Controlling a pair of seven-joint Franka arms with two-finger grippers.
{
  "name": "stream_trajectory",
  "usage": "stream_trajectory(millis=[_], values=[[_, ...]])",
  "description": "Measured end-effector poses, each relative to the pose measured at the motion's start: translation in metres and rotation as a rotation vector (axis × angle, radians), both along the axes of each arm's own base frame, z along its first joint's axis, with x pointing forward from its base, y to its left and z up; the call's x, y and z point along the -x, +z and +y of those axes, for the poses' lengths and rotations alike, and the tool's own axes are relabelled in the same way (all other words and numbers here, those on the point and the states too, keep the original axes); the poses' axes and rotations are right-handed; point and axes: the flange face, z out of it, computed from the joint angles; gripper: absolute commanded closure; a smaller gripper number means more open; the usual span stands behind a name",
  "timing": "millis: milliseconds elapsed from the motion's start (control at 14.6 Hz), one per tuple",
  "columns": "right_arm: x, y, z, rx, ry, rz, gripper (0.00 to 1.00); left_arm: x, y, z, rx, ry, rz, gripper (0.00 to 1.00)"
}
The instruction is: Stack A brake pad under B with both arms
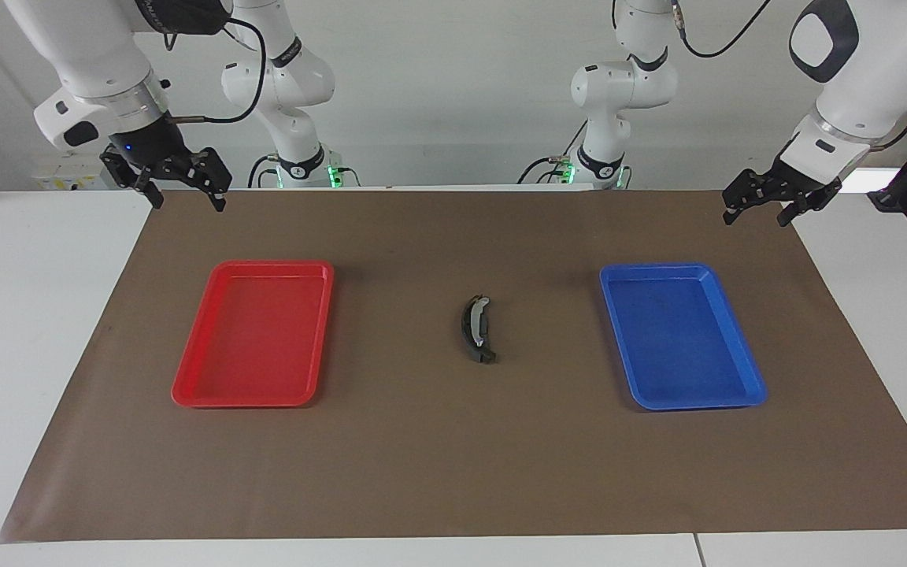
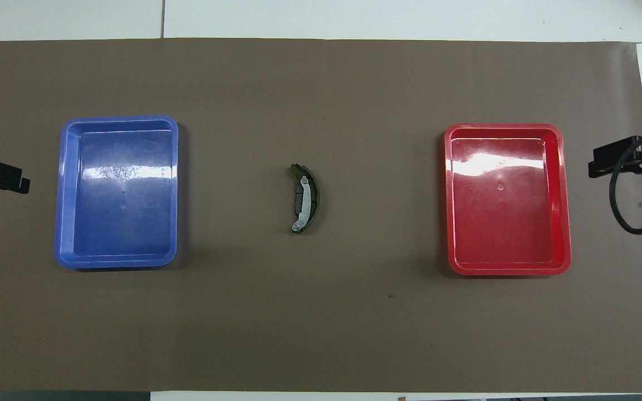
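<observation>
Long curved dark brake shoe with silver clip (image 1: 476, 328) rests on short flat dark brake pad (image 2: 298, 199), mid tabletop between red tray (image 1: 194, 376) and blue tray (image 1: 746, 370). Judged stiff, dense; grip across narrow width. Left end effector (image 1: 758, 208) and right end effector (image 1: 183, 190) open, empty, raised over table ends.

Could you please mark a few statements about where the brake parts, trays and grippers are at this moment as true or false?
1. The curved brake shoe B lies in the blue tray. False: it lies on the brown mat between the two trays.
2. The red tray holds nothing. True.
3. The left gripper holds B. False: it hangs open over the mat's edge, holding nothing.
4. The right gripper is open and holds nothing. True.
</observation>
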Motion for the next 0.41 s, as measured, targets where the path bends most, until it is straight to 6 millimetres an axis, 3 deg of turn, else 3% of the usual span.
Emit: stream_trajectory(millis=[411], values=[[0.0004, 0.0007, 0.0030, 0.010, 0.017, 0.002, 0.00, 0.0000, 0.0000, 0.0000, 0.000, 0.000, 0.000, 0.02]])
